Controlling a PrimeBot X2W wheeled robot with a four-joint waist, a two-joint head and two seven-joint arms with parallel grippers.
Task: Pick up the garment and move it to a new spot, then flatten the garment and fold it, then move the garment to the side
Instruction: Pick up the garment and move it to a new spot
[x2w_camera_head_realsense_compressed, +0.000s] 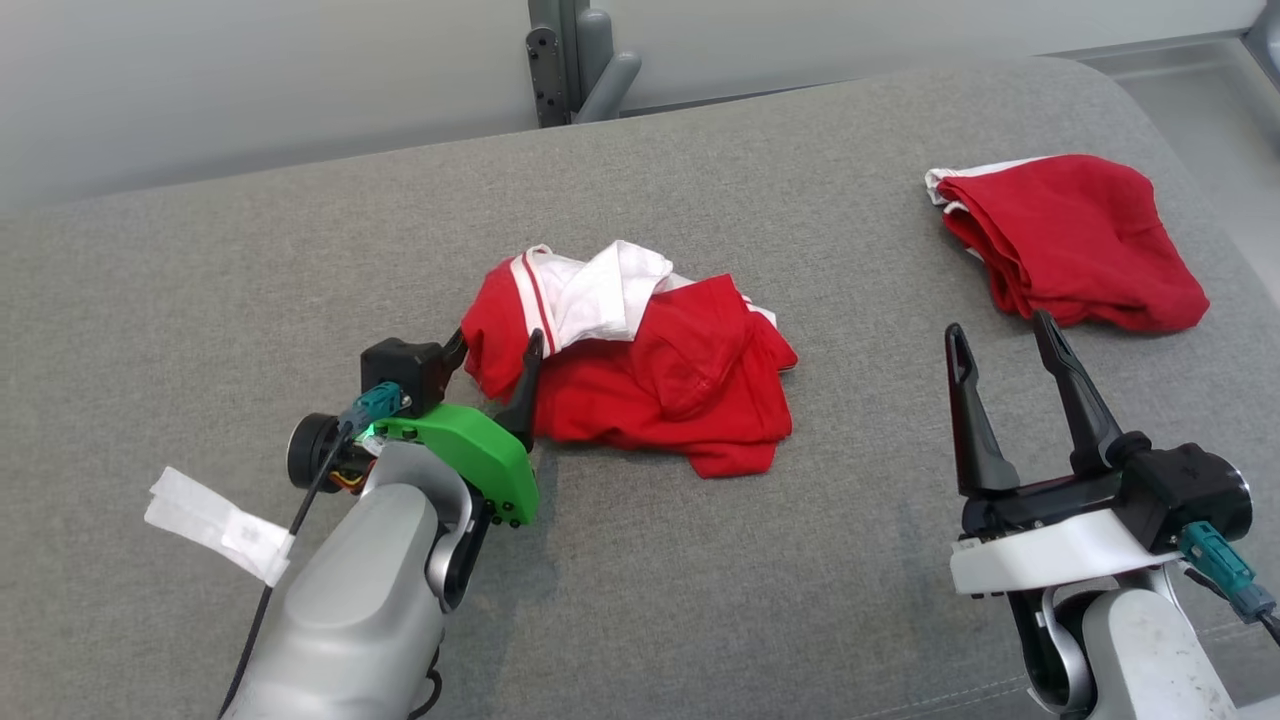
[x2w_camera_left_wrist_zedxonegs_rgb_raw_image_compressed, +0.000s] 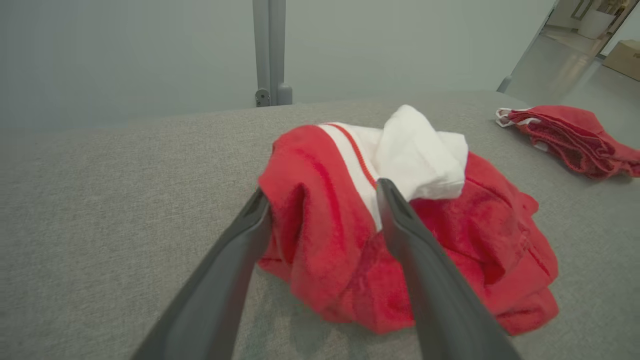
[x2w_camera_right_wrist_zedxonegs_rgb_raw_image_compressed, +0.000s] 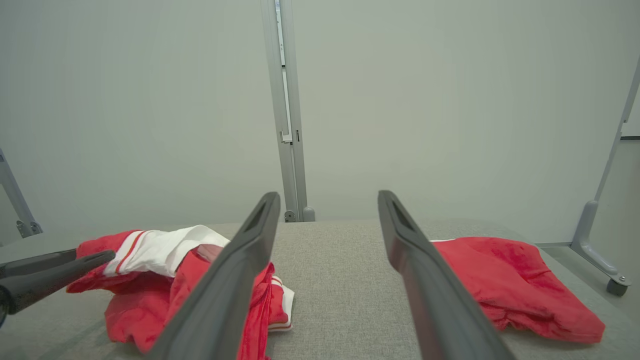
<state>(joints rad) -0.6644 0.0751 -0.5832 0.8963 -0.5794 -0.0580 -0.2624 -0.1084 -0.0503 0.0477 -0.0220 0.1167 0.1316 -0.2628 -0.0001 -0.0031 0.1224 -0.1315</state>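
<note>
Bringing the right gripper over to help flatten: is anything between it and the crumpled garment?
Nothing visible. Bare grey cushion lies between the open right gripper and the crumpled garment. The folded red garment sits beyond the gripper, to the right, off that path.

Seemingly a robot test lab rather than a home: a grey fabric-padded work surface (x2w_camera_head_realsense_compressed: 700, 600) stands boxed in by bare pale partition panels (x2w_camera_right_wrist_zedxonegs_rgb_raw_image_compressed: 150, 100) on grey metal posts (x2w_camera_right_wrist_zedxonegs_rgb_raw_image_compressed: 287, 125) — with a cardboard box (x2w_camera_left_wrist_zedxonegs_rgb_raw_image_compressed: 625, 60) on a glossy floor (x2w_camera_left_wrist_zedxonegs_rgb_raw_image_compressed: 555, 70) beyond.
</note>
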